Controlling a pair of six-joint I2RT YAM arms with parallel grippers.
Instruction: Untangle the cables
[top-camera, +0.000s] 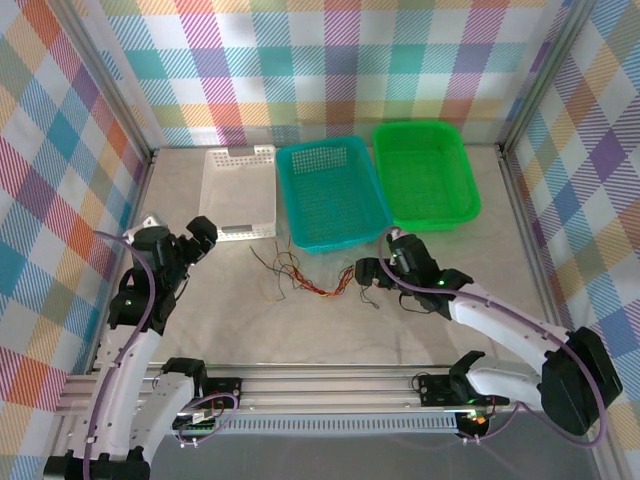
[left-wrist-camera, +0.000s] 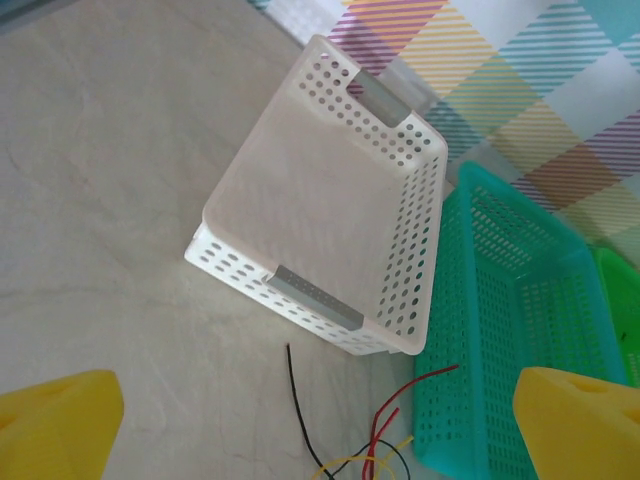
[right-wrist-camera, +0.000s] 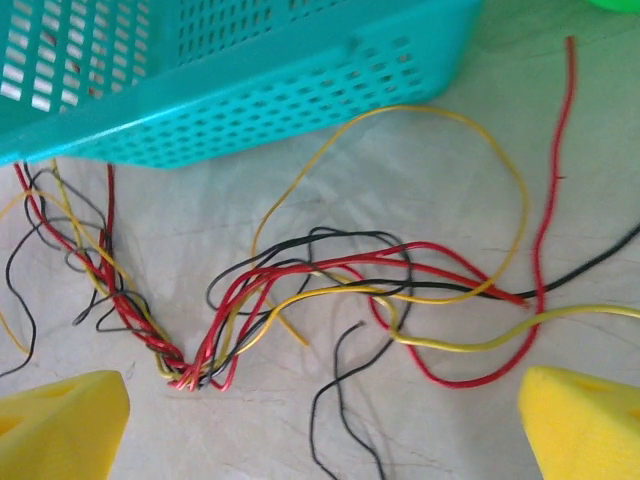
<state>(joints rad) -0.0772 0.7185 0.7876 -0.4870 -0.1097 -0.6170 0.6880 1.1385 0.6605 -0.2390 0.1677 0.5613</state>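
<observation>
The cables (top-camera: 310, 281) lie in a tangled bunch on the table, just in front of the teal basket (top-camera: 331, 192). In the right wrist view the red, yellow and black cables (right-wrist-camera: 330, 285) loop over one another and twist into a tight knot (right-wrist-camera: 182, 372) at the lower left. My right gripper (top-camera: 367, 274) hovers at the bunch's right end, open (right-wrist-camera: 325, 440), and nothing sits between its yellow fingers (right-wrist-camera: 585, 420). My left gripper (top-camera: 207, 239) is open (left-wrist-camera: 320, 440) to the left of the bunch, apart from it. Loose black and red cable ends (left-wrist-camera: 297, 400) show ahead of it.
Three baskets stand in a row at the back: white (top-camera: 240, 190), teal and green (top-camera: 425, 172). The white basket (left-wrist-camera: 330, 210) touches the teal one (left-wrist-camera: 500, 330). The teal basket's near wall (right-wrist-camera: 250, 100) lies right behind the cables. Bare table stretches in front of the bunch.
</observation>
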